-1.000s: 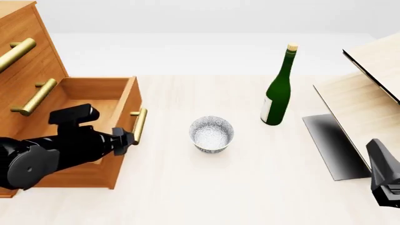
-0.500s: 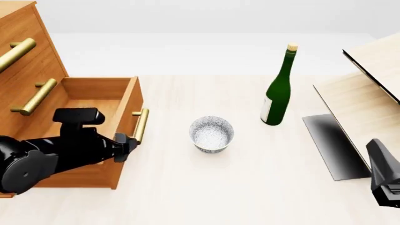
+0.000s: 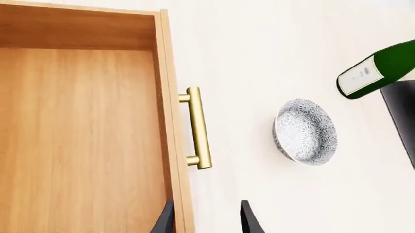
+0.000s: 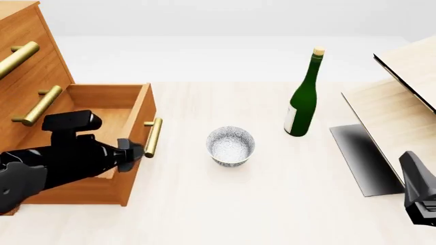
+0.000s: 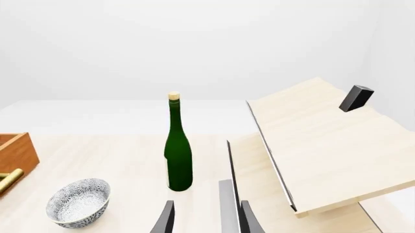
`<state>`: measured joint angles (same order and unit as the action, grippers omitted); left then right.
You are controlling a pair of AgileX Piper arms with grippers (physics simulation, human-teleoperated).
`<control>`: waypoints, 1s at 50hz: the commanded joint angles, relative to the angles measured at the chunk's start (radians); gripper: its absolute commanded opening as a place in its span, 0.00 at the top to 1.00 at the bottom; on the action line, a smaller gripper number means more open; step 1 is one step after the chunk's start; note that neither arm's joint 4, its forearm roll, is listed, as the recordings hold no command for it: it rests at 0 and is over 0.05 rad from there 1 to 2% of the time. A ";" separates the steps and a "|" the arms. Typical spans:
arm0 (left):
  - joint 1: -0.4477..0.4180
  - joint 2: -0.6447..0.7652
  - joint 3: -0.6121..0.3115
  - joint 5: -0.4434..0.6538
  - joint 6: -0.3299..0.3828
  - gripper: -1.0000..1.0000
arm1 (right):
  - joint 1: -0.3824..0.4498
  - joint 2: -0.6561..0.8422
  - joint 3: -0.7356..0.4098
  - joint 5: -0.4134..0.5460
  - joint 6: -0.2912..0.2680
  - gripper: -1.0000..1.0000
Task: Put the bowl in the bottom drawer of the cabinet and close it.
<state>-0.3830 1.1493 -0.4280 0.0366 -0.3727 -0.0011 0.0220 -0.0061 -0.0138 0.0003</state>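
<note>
The speckled white bowl (image 4: 230,146) stands upright on the table, right of the cabinet (image 4: 27,66); the wrist views show the same bowl (image 3: 306,131) (image 5: 77,203). The bottom drawer (image 4: 102,104) is pulled out and nothing lies in it. Its brass handle (image 4: 152,137) (image 3: 198,128) faces the bowl. My left gripper (image 4: 130,151) (image 3: 206,222) is open above the drawer's front wall, by the handle's near end, holding nothing. My right gripper (image 5: 206,221) is open and holds nothing, far from the bowl at the near right.
A tall green bottle (image 4: 303,97) stands behind and to the right of the bowl. A pale slanted wood structure (image 4: 402,102) with a dark grey panel (image 4: 361,158) fills the right side. Two upper drawers are shut, their brass handles (image 4: 38,106) sticking out.
My left arm has drawn back a little to the left, away from the drawer handle. The drawer stays open. Bowl, bottle and right arm have not moved.
</note>
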 commanded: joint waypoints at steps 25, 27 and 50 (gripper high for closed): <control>-0.012 -0.312 -0.058 0.177 0.019 0.00 | 0.000 0.000 0.000 0.000 0.000 0.00; -0.018 -0.320 -0.067 0.183 0.020 0.00 | 0.000 0.000 0.000 0.000 0.000 0.00; -0.061 -0.421 -0.152 0.258 0.017 0.00 | 0.000 0.000 0.000 0.000 0.000 0.00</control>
<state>-0.4230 0.7657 -0.5414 0.2675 -0.3562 -0.0011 0.0220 -0.0061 -0.0138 0.0003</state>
